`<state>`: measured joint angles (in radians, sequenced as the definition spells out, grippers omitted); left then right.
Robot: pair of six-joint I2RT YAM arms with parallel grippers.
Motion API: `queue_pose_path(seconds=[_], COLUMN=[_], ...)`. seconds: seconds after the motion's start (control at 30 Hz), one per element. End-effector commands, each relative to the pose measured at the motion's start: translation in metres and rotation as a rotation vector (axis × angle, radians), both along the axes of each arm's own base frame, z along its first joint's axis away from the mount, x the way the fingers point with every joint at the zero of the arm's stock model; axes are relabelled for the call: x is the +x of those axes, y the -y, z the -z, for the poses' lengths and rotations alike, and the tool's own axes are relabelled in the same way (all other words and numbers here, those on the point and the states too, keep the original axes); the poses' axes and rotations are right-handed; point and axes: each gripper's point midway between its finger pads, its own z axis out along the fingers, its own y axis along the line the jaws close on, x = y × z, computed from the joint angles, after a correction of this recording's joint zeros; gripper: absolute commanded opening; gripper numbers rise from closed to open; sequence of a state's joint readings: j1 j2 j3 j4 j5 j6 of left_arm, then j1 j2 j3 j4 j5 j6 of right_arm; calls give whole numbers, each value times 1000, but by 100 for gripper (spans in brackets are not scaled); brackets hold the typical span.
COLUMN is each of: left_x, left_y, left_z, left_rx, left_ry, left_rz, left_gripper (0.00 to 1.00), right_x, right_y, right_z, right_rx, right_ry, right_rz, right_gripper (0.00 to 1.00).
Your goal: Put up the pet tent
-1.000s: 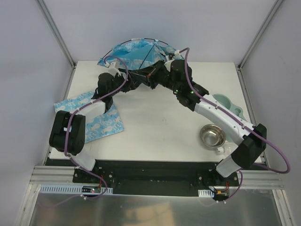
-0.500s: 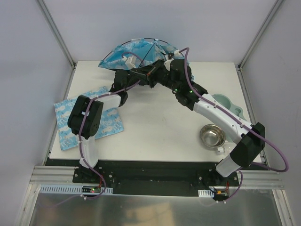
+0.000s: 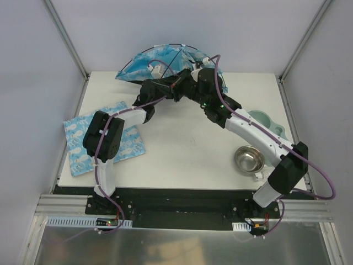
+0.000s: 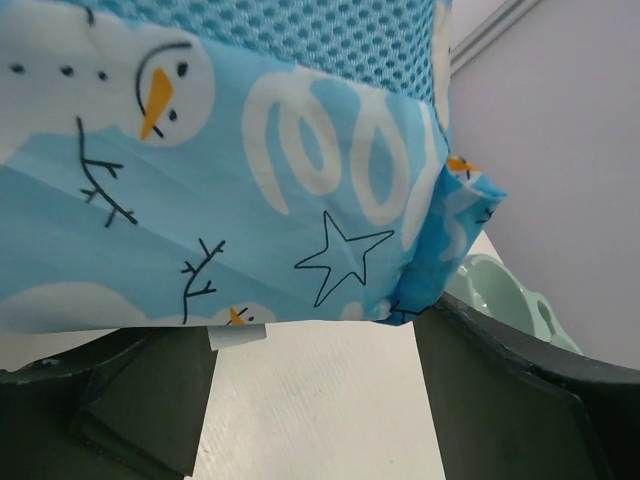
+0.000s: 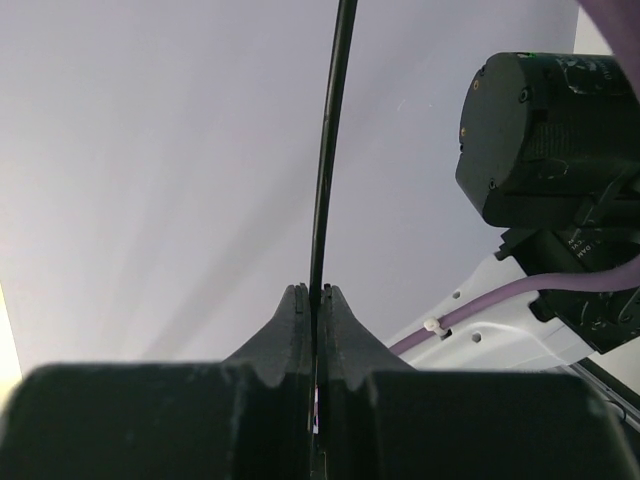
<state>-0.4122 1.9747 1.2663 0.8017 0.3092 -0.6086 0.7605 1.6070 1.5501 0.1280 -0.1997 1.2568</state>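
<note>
The pet tent [image 3: 144,59], blue snowman-print cloth with thin black poles arching over it, hangs from my right gripper above the table's back edge. My right gripper [image 3: 177,84] reaches in from the right. In the right wrist view it [image 5: 314,292] is shut on one thin black pole [image 5: 331,140], which runs straight up out of the jaws. My left gripper [image 3: 156,77] is at the tent's front edge. In the left wrist view it [image 4: 315,350] stands open, and the tent cloth [image 4: 250,190] hangs just beyond the fingertips with bare table between them.
A flat mat [image 3: 107,142] of the same blue print lies at the table's left side. A steel bowl [image 3: 249,159] and a pale green double dish [image 3: 268,123] sit at the right. The left arm's wrist [image 5: 545,130] is close beside the right gripper.
The left arm has moved right along the tent's front edge. The tent's top has shifted slightly right and up. The right gripper still holds the pole.
</note>
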Motion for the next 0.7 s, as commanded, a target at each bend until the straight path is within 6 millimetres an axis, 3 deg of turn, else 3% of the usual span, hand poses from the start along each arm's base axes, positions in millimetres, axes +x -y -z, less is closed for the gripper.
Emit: queue_pose_path(seconds=[0.0,0.33,0.67], left_x=[3,19,25], left_y=[5,8,7], left_z=[-32,-39,-36], left_rx=[2,-44,-19], left_ry=[86,81,68], left_rz=[-12,-48,-60], left_gripper=[76,65,22], right_x=[27,27,29], right_y=[8,5,3], right_z=[-3,1,8], right_rx=[6,10,1], right_ry=[17,14,5], right_rz=[79,70,67], right_gripper=[0,0,0])
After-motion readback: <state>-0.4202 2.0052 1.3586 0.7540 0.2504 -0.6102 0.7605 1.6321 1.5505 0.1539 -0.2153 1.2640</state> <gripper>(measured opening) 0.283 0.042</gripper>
